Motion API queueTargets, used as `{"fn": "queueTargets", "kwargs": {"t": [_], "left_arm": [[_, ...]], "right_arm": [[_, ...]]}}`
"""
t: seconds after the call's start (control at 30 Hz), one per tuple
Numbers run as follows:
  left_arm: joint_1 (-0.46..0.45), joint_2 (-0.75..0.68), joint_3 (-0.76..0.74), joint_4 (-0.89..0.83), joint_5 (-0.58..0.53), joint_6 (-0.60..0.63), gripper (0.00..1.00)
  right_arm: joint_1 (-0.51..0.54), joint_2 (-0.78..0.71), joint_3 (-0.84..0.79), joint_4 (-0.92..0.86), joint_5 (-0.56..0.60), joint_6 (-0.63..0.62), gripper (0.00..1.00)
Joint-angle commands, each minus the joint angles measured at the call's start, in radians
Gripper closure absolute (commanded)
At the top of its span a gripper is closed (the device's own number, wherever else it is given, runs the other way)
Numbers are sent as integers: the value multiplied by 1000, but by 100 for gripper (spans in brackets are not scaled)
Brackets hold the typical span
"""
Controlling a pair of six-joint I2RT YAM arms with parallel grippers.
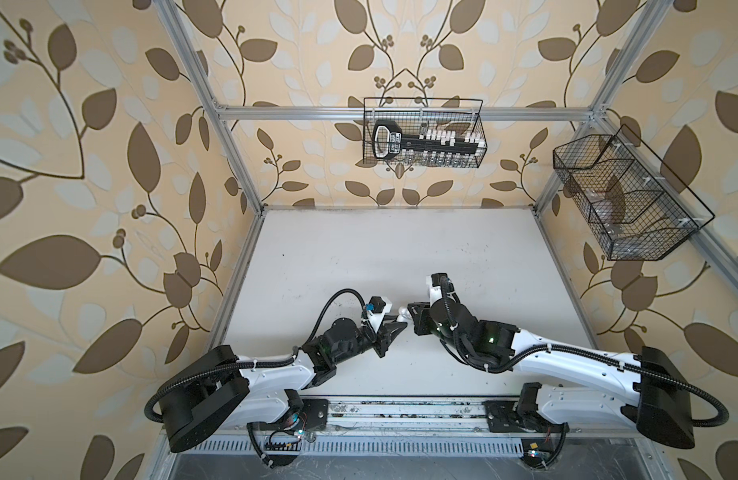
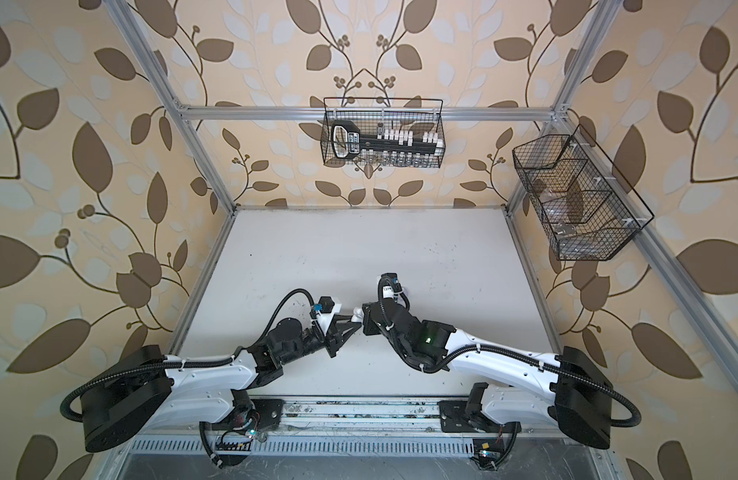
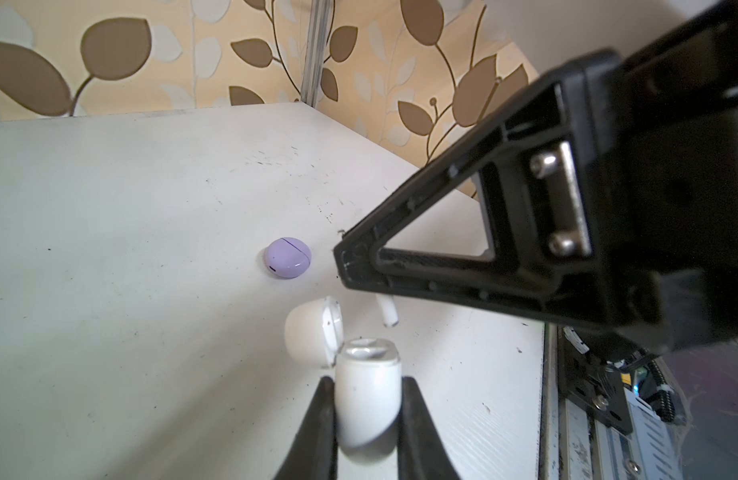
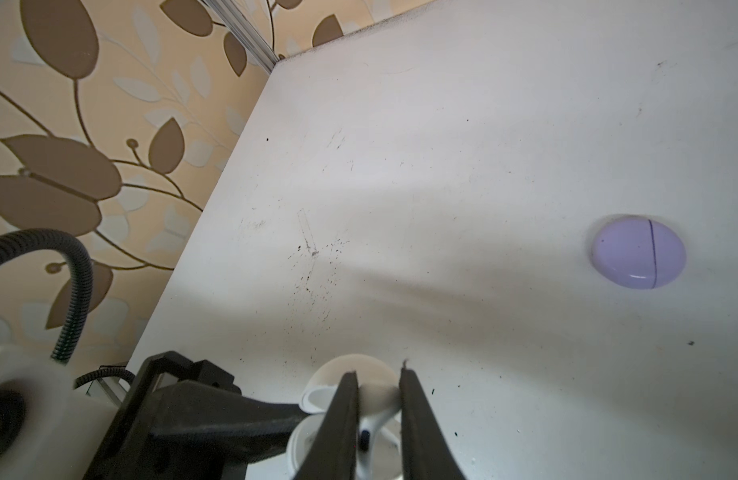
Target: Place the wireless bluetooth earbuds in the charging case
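Note:
My left gripper (image 3: 368,386) is shut on the base of a white charging case (image 3: 367,399), whose round lid (image 3: 313,332) is swung open. Right above the case's open well, my right gripper (image 4: 377,382) is shut on a white earbud (image 4: 379,399). The earbud's stem (image 3: 388,313) points down toward the case. In both top views the two grippers meet tip to tip at the table's middle front (image 1: 404,316) (image 2: 359,318). A closed lilac case (image 3: 288,257) (image 4: 637,257) lies on the table beyond them. No other earbuds show.
The white table (image 1: 359,257) is walled on three sides by leaf wallpaper and aluminium posts. A wire basket (image 1: 423,133) holding a black tool hangs on the back rail. Another wire basket (image 1: 625,199) hangs on the right rail. The arm bases sit on the front rail (image 1: 400,411).

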Motion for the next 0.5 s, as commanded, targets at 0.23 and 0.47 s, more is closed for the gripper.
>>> {"fn": "queueTargets", "kwargs": {"t": [0.23,0.47], "left_arm": [[9,-38,20,38,-30,6,100],[9,-50,15,41,-36,5,100]], "right_arm": [[11,31,21,48,-10,21,82],[17,44,15,65,-11,30,82]]}}
